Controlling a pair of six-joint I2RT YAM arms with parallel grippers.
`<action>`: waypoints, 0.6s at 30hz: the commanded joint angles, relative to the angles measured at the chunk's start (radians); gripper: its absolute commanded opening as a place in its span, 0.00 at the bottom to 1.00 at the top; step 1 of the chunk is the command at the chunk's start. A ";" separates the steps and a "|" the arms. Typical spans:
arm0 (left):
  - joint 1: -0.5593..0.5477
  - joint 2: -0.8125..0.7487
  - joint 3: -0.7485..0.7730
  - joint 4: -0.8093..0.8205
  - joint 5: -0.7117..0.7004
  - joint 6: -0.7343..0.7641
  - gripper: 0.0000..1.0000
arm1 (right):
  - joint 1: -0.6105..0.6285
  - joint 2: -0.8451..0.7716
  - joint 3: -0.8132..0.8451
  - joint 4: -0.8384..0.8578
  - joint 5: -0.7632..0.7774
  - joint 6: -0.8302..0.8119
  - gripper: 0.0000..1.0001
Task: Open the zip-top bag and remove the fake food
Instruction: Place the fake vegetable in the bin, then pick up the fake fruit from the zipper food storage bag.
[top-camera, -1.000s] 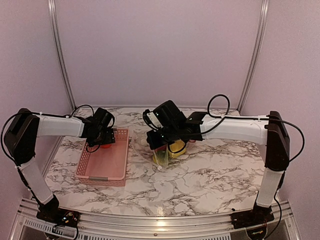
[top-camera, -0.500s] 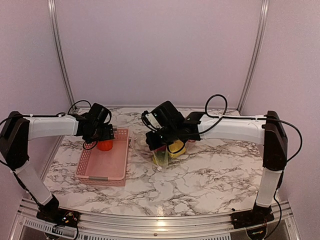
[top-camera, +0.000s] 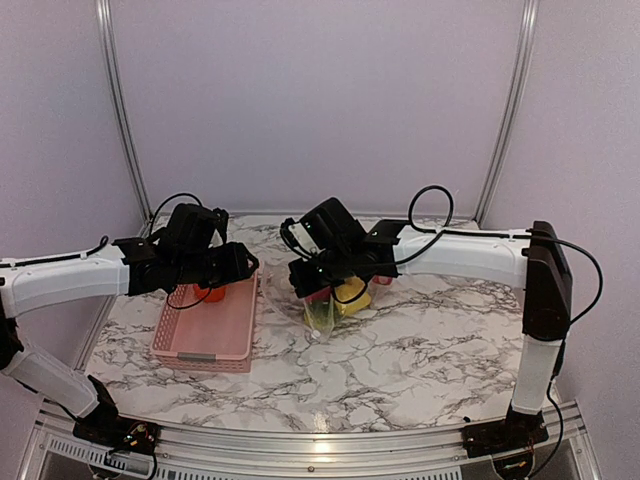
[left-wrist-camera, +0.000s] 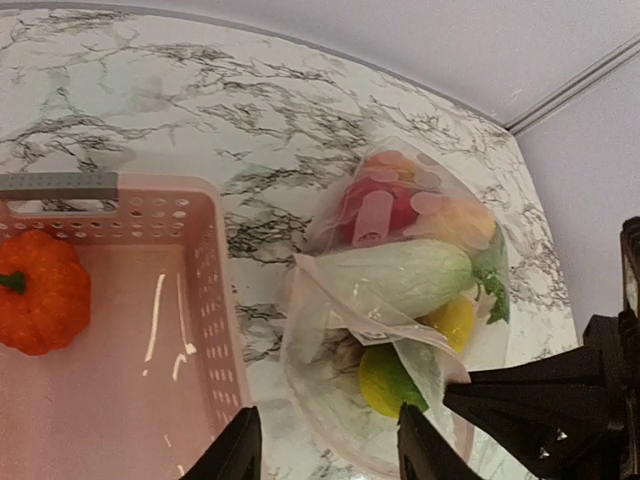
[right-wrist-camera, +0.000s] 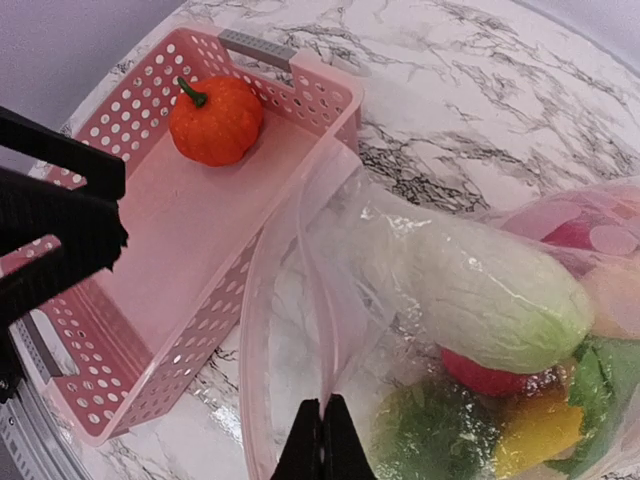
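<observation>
Right gripper (right-wrist-camera: 322, 440) clenched on zip-top bag (right-wrist-camera: 290, 330) film; left gripper (left-wrist-camera: 325, 455) closing, empty, beside bag; fake food (left-wrist-camera: 400, 275) inside bag; orange pumpkin (left-wrist-camera: 40, 290) in pink basket (left-wrist-camera: 210, 290)

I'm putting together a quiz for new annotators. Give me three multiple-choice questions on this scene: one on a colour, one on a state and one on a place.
1. The basket is:
A) blue
B) pink
C) white

2. The right tool is:
A) shut on the bag's edge
B) wide open
C) shut on the basket rim

3. The pumpkin lies:
A) in the bag
B) in the right tool
C) in the basket

Answers:
1 B: its perforated walls show pink in every view.
2 A: in its own view it pinches a fold of the clear plastic.
3 C: it sits on the basket floor near one end, outside the bag.
</observation>
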 joint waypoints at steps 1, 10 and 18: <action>-0.047 0.055 -0.052 0.206 0.115 -0.094 0.43 | 0.009 0.010 0.057 -0.013 0.004 0.012 0.00; -0.094 0.204 -0.033 0.364 0.167 -0.172 0.33 | 0.011 -0.017 0.061 -0.012 0.004 0.033 0.00; -0.100 0.312 -0.042 0.420 0.136 -0.249 0.27 | 0.027 -0.044 0.063 -0.008 0.031 0.042 0.00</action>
